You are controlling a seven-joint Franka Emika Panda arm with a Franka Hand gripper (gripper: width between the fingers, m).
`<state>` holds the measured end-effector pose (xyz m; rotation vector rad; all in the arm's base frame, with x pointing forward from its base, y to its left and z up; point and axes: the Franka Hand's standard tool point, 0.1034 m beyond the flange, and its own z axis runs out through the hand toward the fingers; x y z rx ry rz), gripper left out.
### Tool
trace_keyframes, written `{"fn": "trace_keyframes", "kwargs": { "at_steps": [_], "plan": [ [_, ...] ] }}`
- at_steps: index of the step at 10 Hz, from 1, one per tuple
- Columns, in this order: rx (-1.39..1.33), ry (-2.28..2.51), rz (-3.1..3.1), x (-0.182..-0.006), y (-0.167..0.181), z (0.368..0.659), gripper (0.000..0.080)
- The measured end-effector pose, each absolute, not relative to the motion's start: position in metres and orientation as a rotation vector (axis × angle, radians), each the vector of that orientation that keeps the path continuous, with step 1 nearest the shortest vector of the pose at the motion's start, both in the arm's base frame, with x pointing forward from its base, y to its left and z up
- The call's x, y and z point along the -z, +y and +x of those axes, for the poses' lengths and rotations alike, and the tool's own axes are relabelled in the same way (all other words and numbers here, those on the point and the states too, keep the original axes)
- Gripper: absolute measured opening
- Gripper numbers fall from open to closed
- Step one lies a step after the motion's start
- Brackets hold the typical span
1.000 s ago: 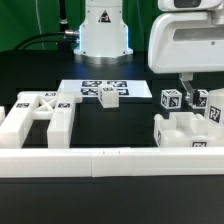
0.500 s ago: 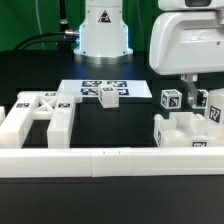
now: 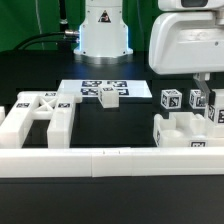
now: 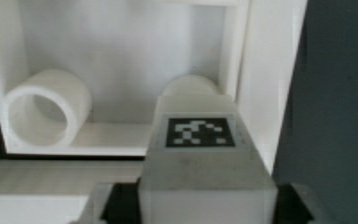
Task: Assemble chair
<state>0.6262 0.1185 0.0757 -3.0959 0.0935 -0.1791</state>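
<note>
1. Gripper [image 4: 197, 205]: at 3 o'clock in the exterior view. Jaws closed against both sides of a chair leg [image 4: 199, 150], which fills the gap between them. The leg's square tag faces the wrist camera.
2. Chair panel part [image 3: 180, 132]: at 4 o'clock in the exterior view, a boxy open piece directly under the gripper.
3. Round peg [image 4: 48, 110]: a short white cylinder inside the white recess beyond the held leg, in the wrist view.
4. Tagged cube [image 3: 172, 100]: just behind the panel part, at 3 o'clock.
5. Chair frame [image 3: 40, 118]: at 9 o'clock, lying flat, tags on top, well apart from the panel part.
6. Tagged block [image 3: 108, 97]: resting just in front of the marker board [image 3: 75, 88], just off centre toward 12 o'clock.
7. Border rail [image 3: 110, 158]: across 6 o'clock, touching the fronts of both large parts.
8. Robot base [image 3: 103, 30]: at 12 o'clock.
</note>
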Motion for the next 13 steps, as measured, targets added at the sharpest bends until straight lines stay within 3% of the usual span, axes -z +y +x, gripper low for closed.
{"fn": "trace_keyframes", "kwargs": {
  "at_steps": [10, 13],
  "plan": [
    [0.149, 1.666, -2.565, -0.0748, 0.1212, 0.6225, 0.0285],
    [0.148, 1.682, -2.551, -0.0747, 0.1211, 0.6227, 0.0302]
  ]
}}
